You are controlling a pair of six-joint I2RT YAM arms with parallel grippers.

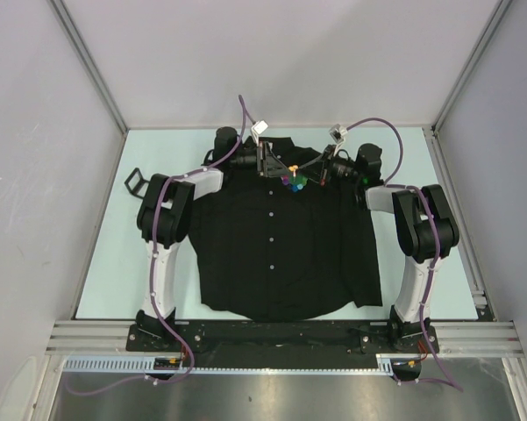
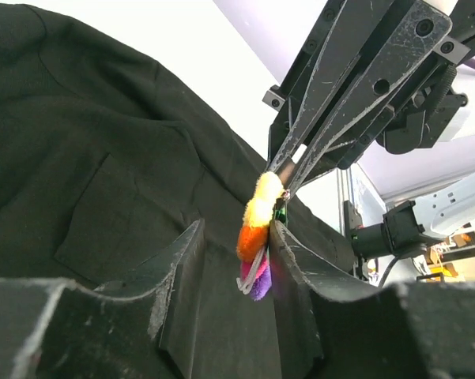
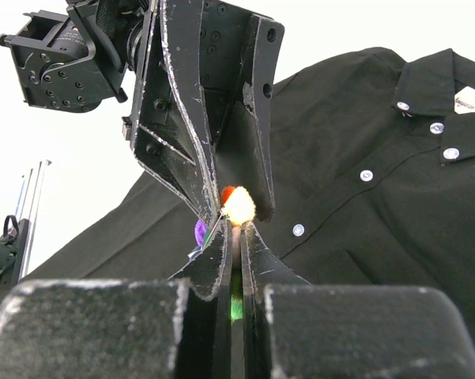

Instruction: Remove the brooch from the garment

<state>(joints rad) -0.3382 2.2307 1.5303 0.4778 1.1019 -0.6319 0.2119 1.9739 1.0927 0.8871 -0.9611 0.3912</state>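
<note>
The black shirt lies flat on the table, collar at the far end. The rainbow brooch sits just below the collar, right of the button row. My right gripper reaches it from the right and is shut on it; in the right wrist view the right gripper pinches the brooch at its tips. My left gripper comes from the left and is open; in the left wrist view the left gripper straddles the brooch, which rests near one finger. I cannot tell whether the brooch is still pinned to the cloth.
A small black handle-like object lies on the pale table left of the left arm. Metal frame posts and grey walls close in the sides and back. White shirt buttons run down the front.
</note>
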